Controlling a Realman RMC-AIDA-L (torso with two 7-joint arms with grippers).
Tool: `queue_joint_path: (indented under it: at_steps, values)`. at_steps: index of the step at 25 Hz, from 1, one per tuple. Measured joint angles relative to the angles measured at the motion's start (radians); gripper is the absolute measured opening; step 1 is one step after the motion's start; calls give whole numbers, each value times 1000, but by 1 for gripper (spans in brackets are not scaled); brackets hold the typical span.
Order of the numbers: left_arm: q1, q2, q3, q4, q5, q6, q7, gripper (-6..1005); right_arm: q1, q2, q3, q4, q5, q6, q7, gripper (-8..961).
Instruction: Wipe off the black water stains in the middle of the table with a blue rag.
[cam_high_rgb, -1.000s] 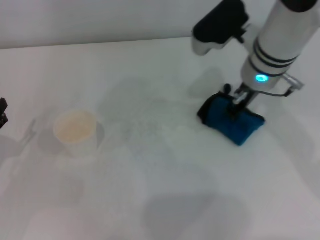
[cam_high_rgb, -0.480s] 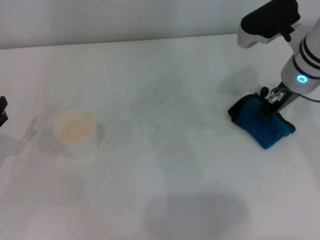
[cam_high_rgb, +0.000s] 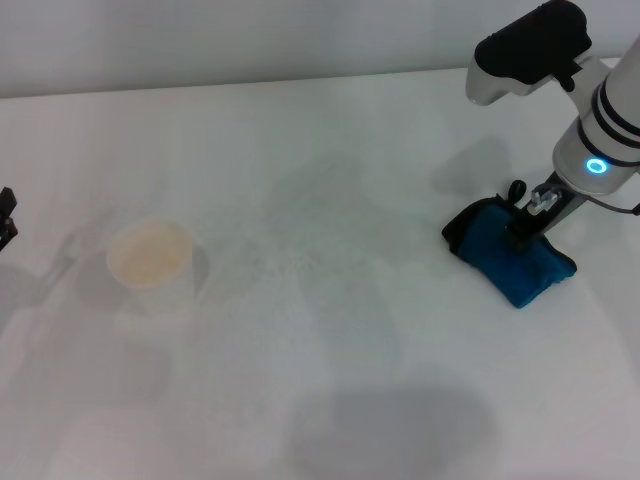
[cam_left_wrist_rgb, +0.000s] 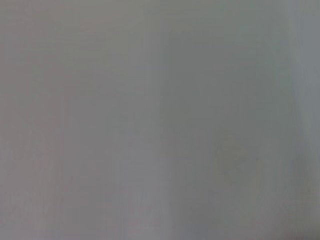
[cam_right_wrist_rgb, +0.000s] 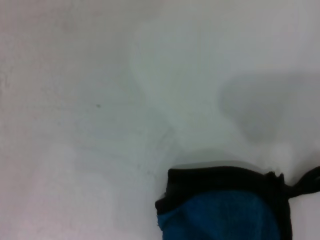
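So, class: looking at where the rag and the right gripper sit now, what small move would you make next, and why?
Probably let go and lift away. The right gripper presses on the blue rag at the table's right side, and no dark stain shows in the middle. The left gripper sits parked at the left edge.

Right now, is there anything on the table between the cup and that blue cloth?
Head view: only bare table lies between the cup and the blue rag; no dark stain shows.
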Motion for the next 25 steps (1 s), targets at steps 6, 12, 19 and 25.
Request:
queue_joint_path:
  at_steps: [6,12,19,25]
  values:
    - [0,0,0,0,0,0,0,865,-1,-2,0,5,-5,12,5,225]
    - [-1,0,0,0,0,0,0,865,-5,-2,2,-14,0,20,-1,300]
    - [-2,-1,0,0,0,0,0,865,-29,-3,30,-128,0,33,-18,413]
    - [-3,-2,0,6,-18,0,-1,865,-79,-2,178,-197,57,-39,-122,414]
